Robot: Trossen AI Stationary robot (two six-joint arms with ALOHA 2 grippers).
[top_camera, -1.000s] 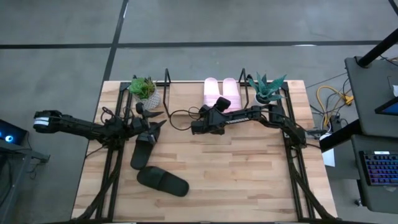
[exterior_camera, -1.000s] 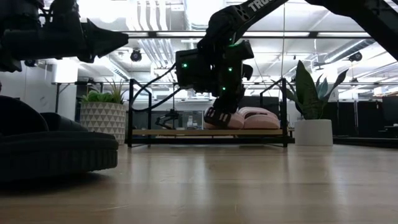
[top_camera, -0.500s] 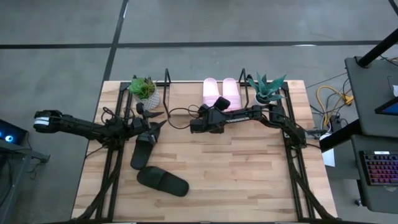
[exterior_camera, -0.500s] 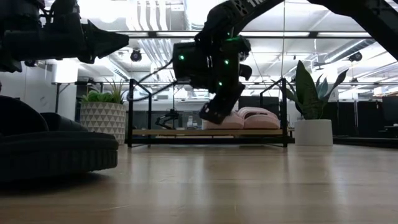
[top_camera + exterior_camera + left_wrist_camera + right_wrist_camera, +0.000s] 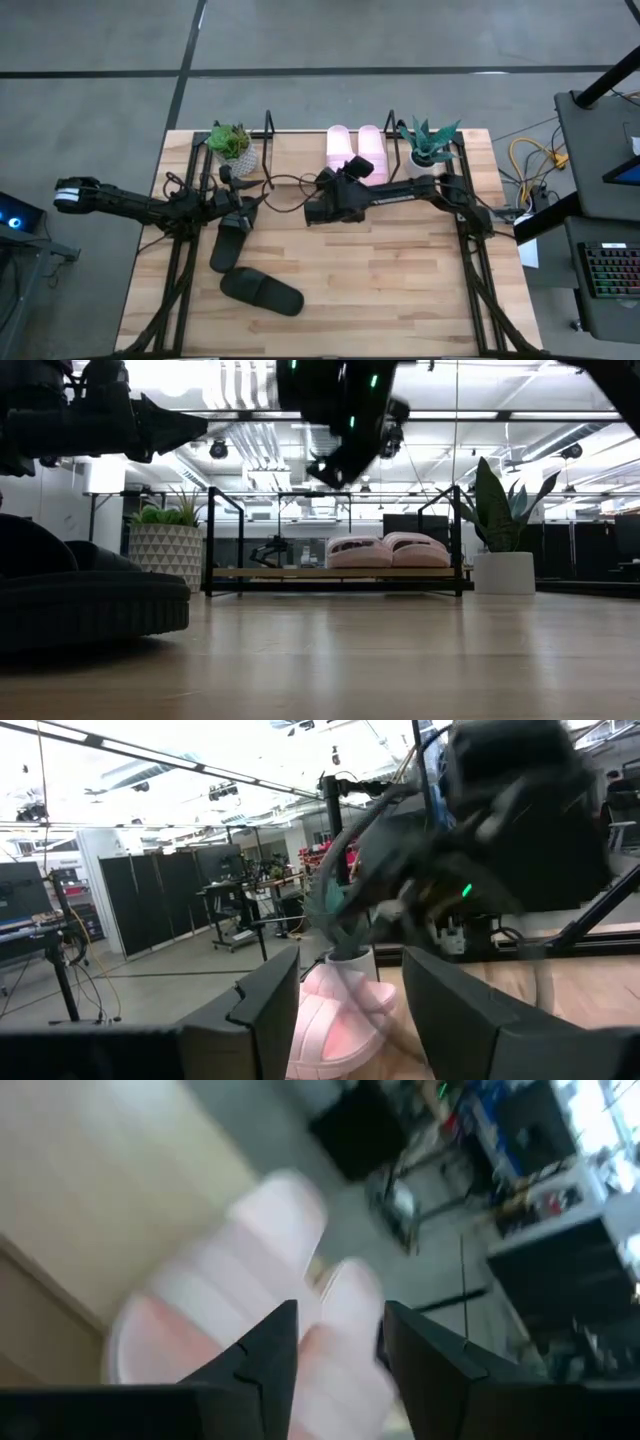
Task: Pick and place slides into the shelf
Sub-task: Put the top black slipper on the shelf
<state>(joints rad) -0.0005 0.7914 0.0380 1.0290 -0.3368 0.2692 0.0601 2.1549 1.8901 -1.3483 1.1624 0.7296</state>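
Note:
Two pale pink slides (image 5: 340, 148) (image 5: 372, 150) lie side by side on the shelf (image 5: 268, 130) at the far edge, soles down; the low view shows them on the shelf's bottom level (image 5: 385, 550). Two black slides (image 5: 232, 240) (image 5: 262, 292) lie on the table's left half. My left gripper (image 5: 255, 203) hovers open above the far end of the farther black slide. My right gripper (image 5: 354, 172) is open, raised in front of the pink slides' near ends (image 5: 220, 1290), touching nothing.
A potted plant in a pale patterned pot (image 5: 233, 148) stands at the shelf's left end and a spiky plant in a white pot (image 5: 428, 145) at its right end. The shelf's left part (image 5: 270, 572) holds nothing. Bare wood (image 5: 400, 270) lies on the near right.
My right gripper has risen from the near end of the pink slides to well above the shelf and drawn slightly back toward the near edge. Both pink slides stay on the shelf.

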